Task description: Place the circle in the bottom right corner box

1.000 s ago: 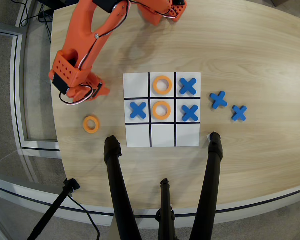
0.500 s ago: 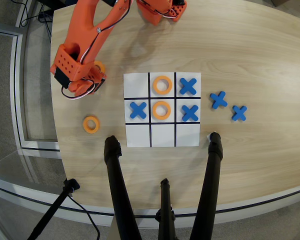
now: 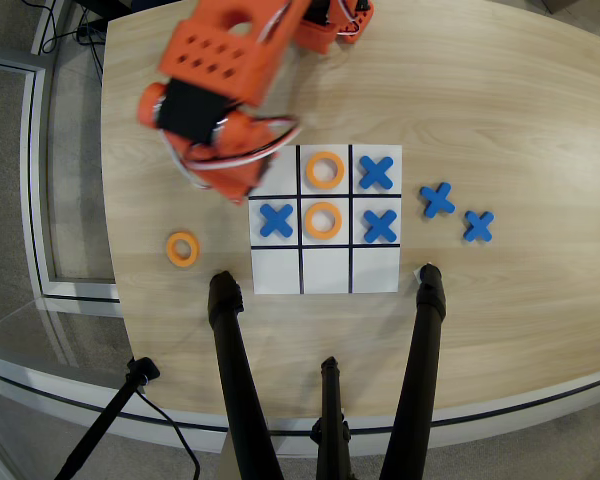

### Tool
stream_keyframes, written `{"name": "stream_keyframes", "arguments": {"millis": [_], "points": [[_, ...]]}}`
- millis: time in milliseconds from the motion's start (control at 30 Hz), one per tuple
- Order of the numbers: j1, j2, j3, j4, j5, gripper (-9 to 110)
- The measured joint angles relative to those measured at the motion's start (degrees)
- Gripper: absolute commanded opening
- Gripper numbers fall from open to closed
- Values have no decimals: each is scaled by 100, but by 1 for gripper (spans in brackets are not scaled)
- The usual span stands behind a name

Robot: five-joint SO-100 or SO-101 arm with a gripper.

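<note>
One orange circle (image 3: 182, 248) lies flat on the wooden table, left of the board. Two more circles sit on the board, in the top middle cell (image 3: 324, 170) and the centre cell (image 3: 323, 220). The bottom right corner box (image 3: 375, 270) is a bare white cell. The orange arm reaches down from the top edge, and my gripper (image 3: 238, 178) hangs over the board's top left cell. Its fingers are hidden under the arm's own body, so I cannot tell whether it is open or holds anything. The gripper is above and to the right of the loose circle.
Blue X pieces fill the top right (image 3: 376, 172), middle left (image 3: 276, 220) and middle right (image 3: 380, 225) cells. Two more X pieces (image 3: 437, 199) (image 3: 478, 225) lie right of the board. Black tripod legs (image 3: 235, 370) (image 3: 420, 350) stand at the table's near edge.
</note>
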Motion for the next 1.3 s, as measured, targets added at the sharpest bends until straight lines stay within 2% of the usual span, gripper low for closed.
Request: {"name": "stream_keyframes", "arguments": {"millis": [133,267,833,1300], "points": [[-914,281,308,158,334,0],[-1354,220,545,-9,492,0],[-923,-677,1406,-1564,396,0],[-721,-1354,1459,-2224,343,0]]}}
